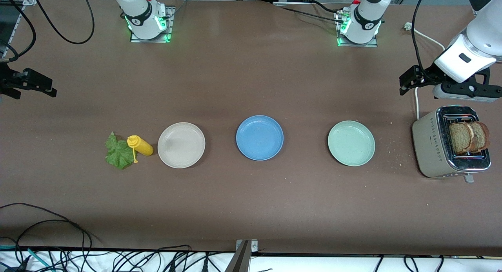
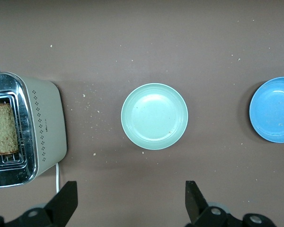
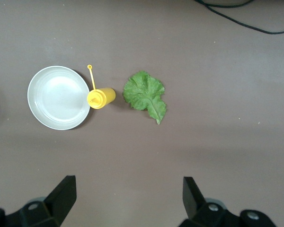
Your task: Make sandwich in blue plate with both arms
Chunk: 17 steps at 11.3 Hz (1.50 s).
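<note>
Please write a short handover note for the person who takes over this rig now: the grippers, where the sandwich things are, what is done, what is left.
Left gripper: open, holds nothing, up over the table at the left arm's end, by the toaster.
Right gripper: open, holds nothing, up over the right arm's end of the table.
Two bread slices stand in the toaster slots.
Lettuce leaf lies on the table beside the yellow squeeze bottle, by the beige-white plate.
Blue plate sits mid-table, nothing on it.
Done: nothing yet. Left: bread, lettuce, bread onto the blue plate.
</note>
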{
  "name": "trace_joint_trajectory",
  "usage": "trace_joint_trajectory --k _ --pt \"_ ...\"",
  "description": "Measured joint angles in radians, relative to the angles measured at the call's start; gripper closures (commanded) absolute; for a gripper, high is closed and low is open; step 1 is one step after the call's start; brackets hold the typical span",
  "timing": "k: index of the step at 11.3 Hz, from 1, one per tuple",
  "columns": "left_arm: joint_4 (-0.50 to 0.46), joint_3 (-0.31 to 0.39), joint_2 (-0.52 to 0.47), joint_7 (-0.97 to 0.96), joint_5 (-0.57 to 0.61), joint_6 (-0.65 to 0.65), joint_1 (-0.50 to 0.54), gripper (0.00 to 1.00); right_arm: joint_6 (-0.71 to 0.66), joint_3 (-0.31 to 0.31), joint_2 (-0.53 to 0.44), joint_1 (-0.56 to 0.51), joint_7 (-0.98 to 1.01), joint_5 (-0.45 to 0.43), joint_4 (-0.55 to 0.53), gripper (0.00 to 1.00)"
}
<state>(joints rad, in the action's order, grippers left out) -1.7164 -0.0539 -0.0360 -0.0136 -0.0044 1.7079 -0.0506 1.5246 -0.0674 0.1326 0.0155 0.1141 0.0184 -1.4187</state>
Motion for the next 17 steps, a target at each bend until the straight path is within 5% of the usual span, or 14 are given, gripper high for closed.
trace_joint_trajectory --k 17 --pt "0.0 0.0 0.0 0.0 0.0 0.0 0.0 0.0 -0.007 -0.015 0.001 -0.002 0.0 0.005 -0.001 0.0"
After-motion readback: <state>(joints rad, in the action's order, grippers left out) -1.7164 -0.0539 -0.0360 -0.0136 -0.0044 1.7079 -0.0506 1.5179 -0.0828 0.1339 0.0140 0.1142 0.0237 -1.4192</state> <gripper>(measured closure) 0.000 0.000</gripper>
